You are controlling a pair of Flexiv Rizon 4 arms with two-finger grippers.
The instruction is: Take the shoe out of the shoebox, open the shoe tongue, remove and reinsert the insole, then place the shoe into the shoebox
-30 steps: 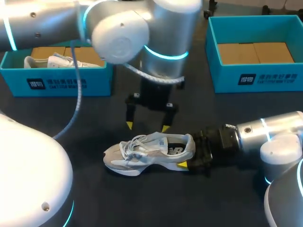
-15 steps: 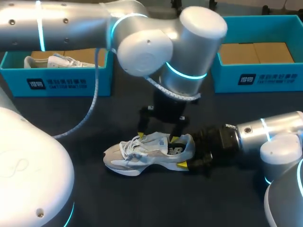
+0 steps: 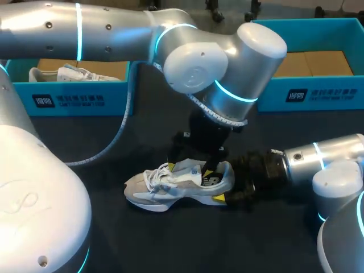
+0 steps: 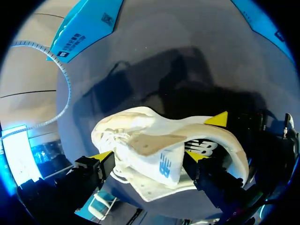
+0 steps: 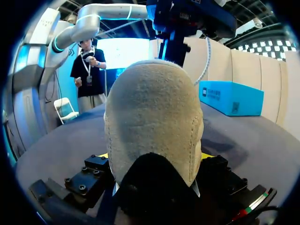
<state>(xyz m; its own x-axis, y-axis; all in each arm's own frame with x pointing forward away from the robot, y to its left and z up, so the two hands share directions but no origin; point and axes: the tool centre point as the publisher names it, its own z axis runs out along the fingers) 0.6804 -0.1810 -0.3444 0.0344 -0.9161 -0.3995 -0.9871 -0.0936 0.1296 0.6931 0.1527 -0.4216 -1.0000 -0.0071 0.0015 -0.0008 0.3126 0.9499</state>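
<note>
Shoe [image 3: 170, 185] heel-clamped in right hand [image 3: 226, 183]; left hand [image 4: 147, 157] straddles tongue [image 4: 161, 163].

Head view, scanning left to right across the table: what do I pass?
Left shoebox with a white shoe inside → grey shoe on the table → right gripper at its heel → right shoebox. The left gripper overlaps the grey shoe, so it is left out.

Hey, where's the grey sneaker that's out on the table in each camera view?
Head view: the shoe lies on the table, low in the middle, with its heel in the right gripper.
Left wrist view: the shoe sits between the fingers of the left gripper.
Right wrist view: its heel is between the right gripper's fingers.
Shared landmark: the left gripper, over the shoe's opening.
</note>
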